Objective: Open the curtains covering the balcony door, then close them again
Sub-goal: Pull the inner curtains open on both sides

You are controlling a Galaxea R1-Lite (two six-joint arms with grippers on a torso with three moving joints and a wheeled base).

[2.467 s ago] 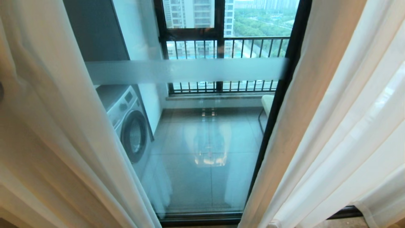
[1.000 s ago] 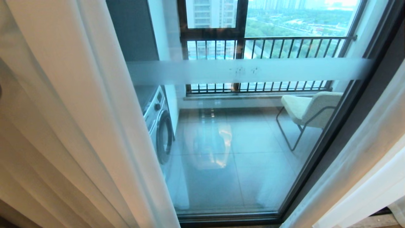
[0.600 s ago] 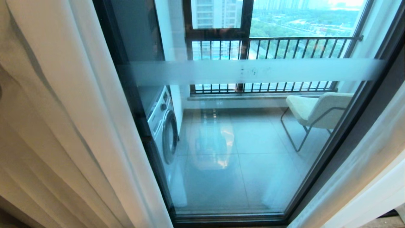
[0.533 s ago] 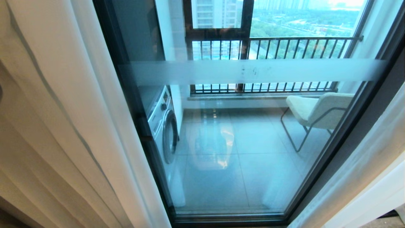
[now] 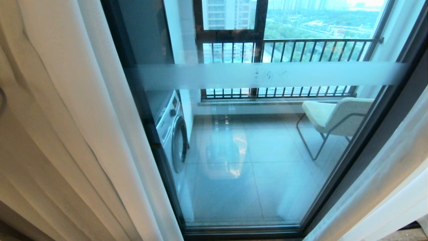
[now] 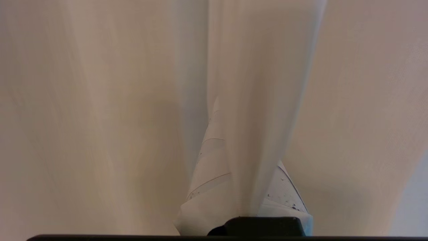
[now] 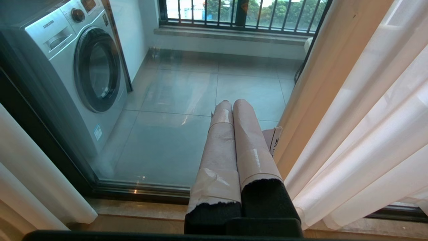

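Sheer white curtains (image 5: 67, 134) bunched at frame left and lower right, balcony door (image 5: 260, 134) exposed between. My left gripper (image 6: 234, 140) pinches a fold; right gripper (image 7: 232, 110) fingers pressed together, empty.

Right end effector (image 7: 232, 102) two long fingers wrapped in pinkish-beige tape, glossy seams, torn tape edges baring black padded bases on a black mount, left end effector (image 6: 249, 187) fingers (image 6: 209, 177) pale-taped, dark-speckled, thin seam lines, black base
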